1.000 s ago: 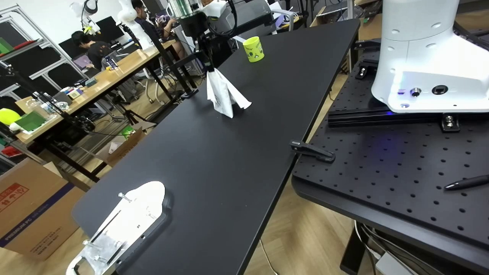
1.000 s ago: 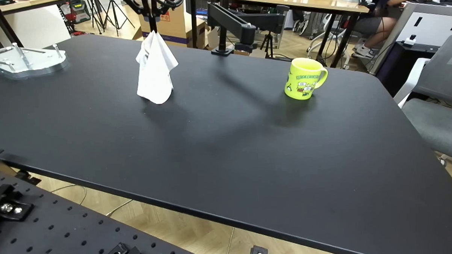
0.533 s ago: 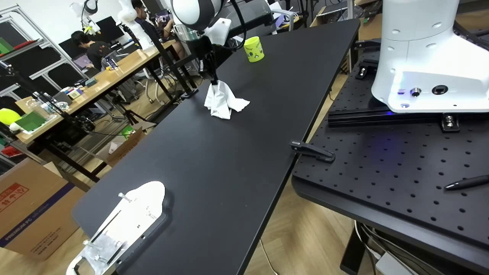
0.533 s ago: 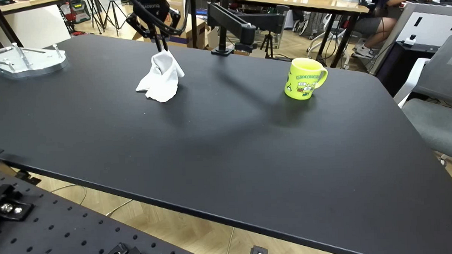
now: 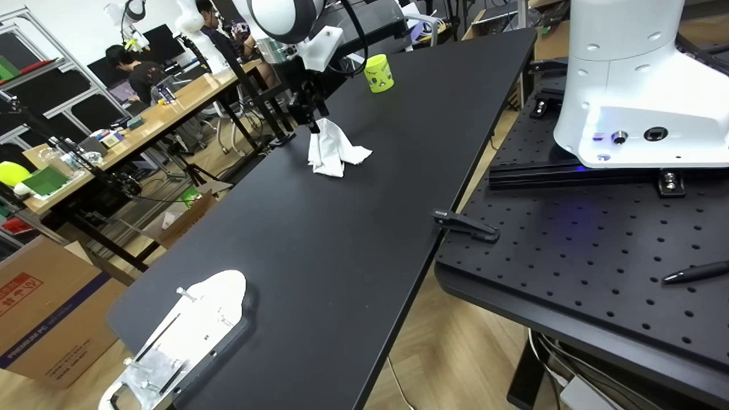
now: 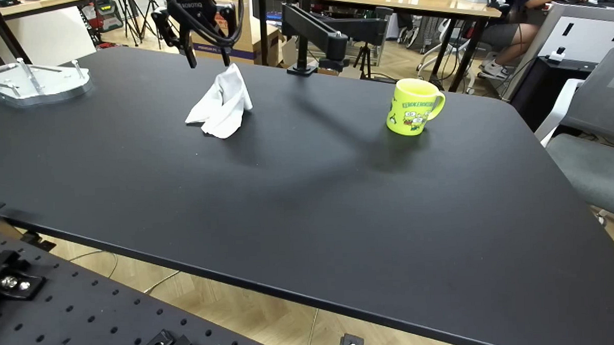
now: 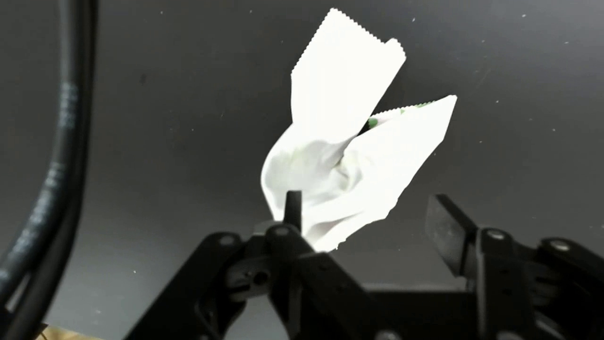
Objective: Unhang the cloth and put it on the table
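The white cloth (image 6: 222, 106) rests crumpled on the black table (image 6: 340, 232), one peak still standing up; it also shows in an exterior view as a small white heap (image 5: 333, 151). My gripper (image 6: 209, 62) is just above and behind that peak, with its two fingers spread apart. In the wrist view the gripper (image 7: 365, 200) stands open, and the cloth (image 7: 339, 174) lies below it, partly covered by the left finger (image 7: 293, 208). Nothing is pinched between the pads.
A yellow-green mug (image 6: 412, 107) stands on the table, right of the cloth. A dark stand arm (image 6: 317, 34) rises from the table's far edge near the gripper. A white plate with pegs (image 5: 193, 330) lies at one end, and a black clamp (image 5: 466, 225) sits at the edge.
The cloth, earlier hanging from the shut gripper, has come down and slumped onto the table. The fingers have parted, letting it go, and the gripper has shifted slightly away from it.
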